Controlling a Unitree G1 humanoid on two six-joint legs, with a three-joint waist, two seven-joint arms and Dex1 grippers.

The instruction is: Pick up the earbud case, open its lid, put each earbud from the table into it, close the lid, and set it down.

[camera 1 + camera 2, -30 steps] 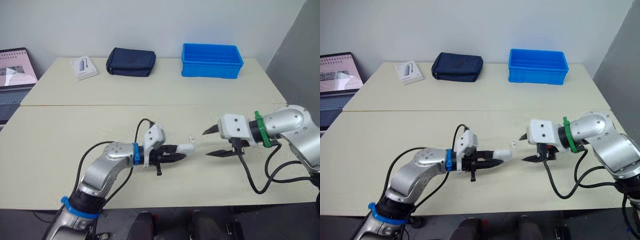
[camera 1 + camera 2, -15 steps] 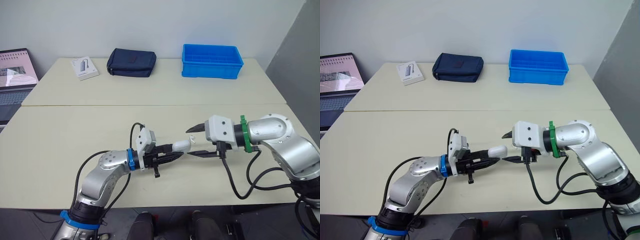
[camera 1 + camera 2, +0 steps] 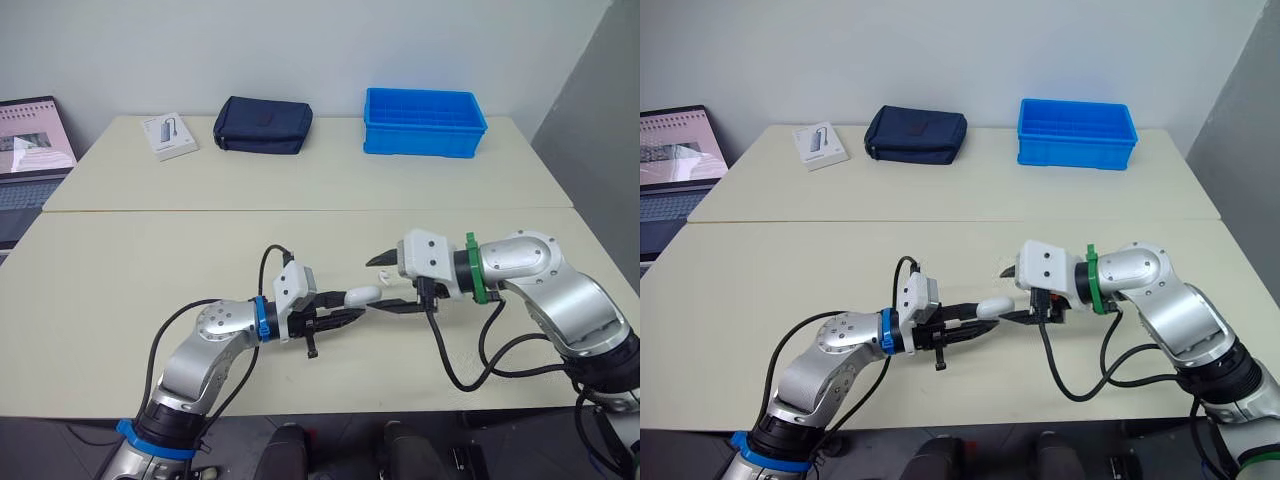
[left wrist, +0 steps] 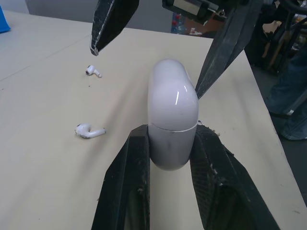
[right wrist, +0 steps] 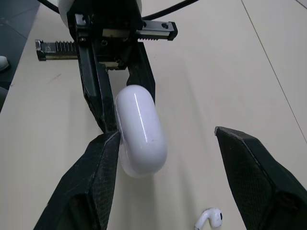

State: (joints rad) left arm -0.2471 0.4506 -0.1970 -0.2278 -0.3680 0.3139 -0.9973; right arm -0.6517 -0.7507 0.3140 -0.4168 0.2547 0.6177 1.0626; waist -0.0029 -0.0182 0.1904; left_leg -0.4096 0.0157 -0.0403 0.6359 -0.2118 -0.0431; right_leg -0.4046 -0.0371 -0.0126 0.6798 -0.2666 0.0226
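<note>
Now | earbud case (image 4: 172,120): white, glossy, lid shut | left fingers (image 4: 125,184) clamp it

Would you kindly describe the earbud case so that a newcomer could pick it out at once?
Start at the near cream table and look at the middle of it. The earbud case is the smooth white capsule, lid shut, clamped in the left tool, its free end inside the open right tool. Unlike the two tiny stemmed earbuds lying nearby, it is bigger, stemless and held.
</note>
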